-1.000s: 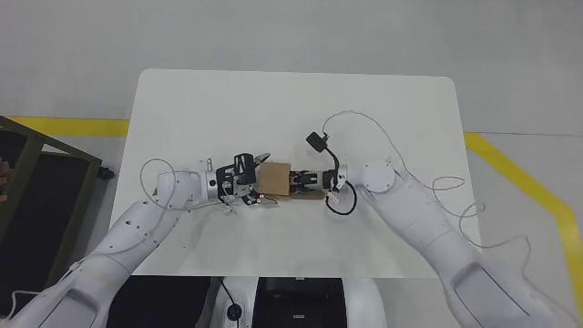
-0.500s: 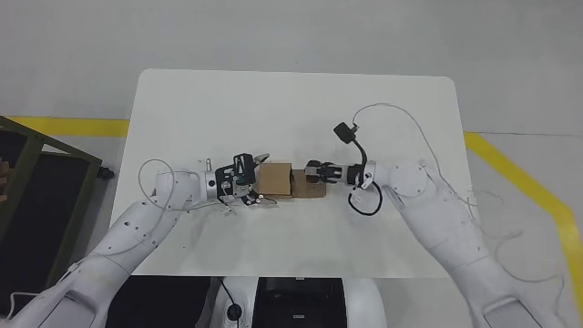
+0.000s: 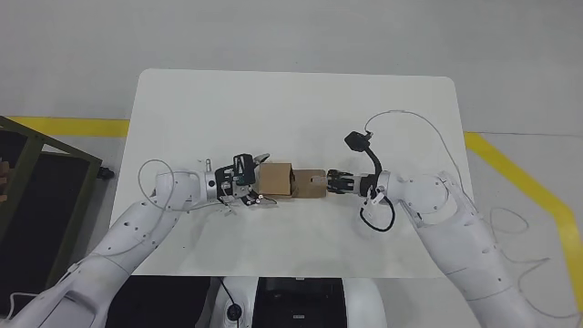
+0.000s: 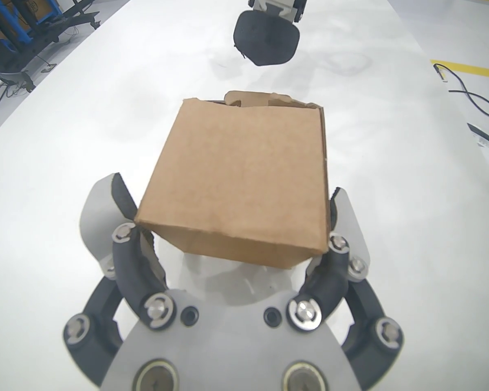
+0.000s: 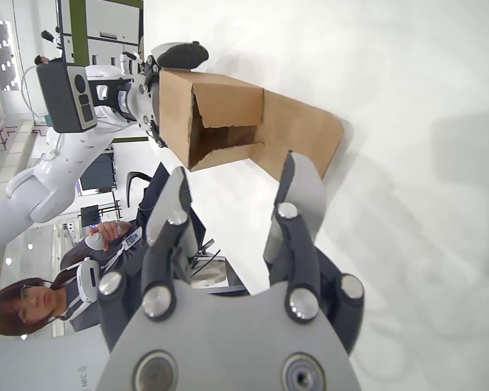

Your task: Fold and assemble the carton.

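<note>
A brown carton [image 3: 273, 179] lies on its side near the table's front middle. Its open end faces right, and one flap [image 3: 310, 183] lies flat on the table. My left gripper [image 3: 260, 180] is open around the carton's closed end, one finger [image 4: 106, 205] on each side of the carton [image 4: 240, 181]. My right gripper [image 3: 331, 182] hovers just past the flap's outer edge, open and holding nothing. In the right wrist view the right gripper [image 5: 236, 183] points at the carton's [image 5: 224, 95] dark opening, with the flap [image 5: 301, 132] in front of one finger.
The white table [image 3: 364, 109] has bare surface behind and to both sides of the carton. A thin cable [image 3: 410, 118] loops over the table above the right arm. A dark green rack [image 3: 36, 173] stands on the floor off the table's left edge.
My right gripper has drawn back to the right, out of the carton's open end, leaving the flap lying uncovered. The left gripper and carton have stayed put.
</note>
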Controlling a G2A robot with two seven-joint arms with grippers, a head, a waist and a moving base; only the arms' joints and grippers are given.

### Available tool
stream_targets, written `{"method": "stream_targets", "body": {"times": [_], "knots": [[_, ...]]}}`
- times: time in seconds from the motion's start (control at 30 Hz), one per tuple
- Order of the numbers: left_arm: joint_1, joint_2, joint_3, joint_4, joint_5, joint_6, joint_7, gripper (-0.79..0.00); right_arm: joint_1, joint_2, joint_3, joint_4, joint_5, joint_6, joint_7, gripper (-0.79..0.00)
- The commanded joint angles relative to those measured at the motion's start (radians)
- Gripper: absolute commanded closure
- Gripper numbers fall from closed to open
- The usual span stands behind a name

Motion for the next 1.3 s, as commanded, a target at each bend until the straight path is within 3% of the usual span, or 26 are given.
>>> {"method": "stream_targets", "body": {"times": [0.0,0.47,0.57,0.6,0.83,1.1,1.27], "knots": [[0.001,0.000,-0.001,0.000,0.001,0.003,0.000,-0.785,0.000,0.000,0.000,0.000,0.000,0.000,0.000,-0.785],[0.007,0.003,-0.009,-0.003,0.002,0.008,0.001,-0.785,0.012,-0.002,-0.021,0.031,-0.008,-0.001,-0.023,-0.782],[0.009,0.004,-0.011,-0.004,0.003,0.008,0.002,-0.785,0.021,-0.004,-0.032,0.055,0.010,-0.014,-0.027,-0.533],[0.009,0.004,-0.011,-0.004,0.003,0.008,0.002,-0.785,0.024,-0.006,-0.037,0.064,0.018,-0.017,-0.025,-0.517],[0.010,0.004,-0.013,-0.005,0.002,0.009,0.002,-0.785,0.056,-0.012,-0.069,0.106,0.001,-0.010,-0.036,-0.471],[0.012,0.005,-0.015,-0.006,0.003,0.009,0.000,-0.785,0.047,-0.006,-0.074,0.060,-0.066,0.062,-0.053,-0.409],[0.014,0.006,-0.017,-0.007,0.004,0.012,-0.001,-0.785,0.034,-0.001,-0.068,0.033,-0.097,0.097,-0.058,-0.416]]}}
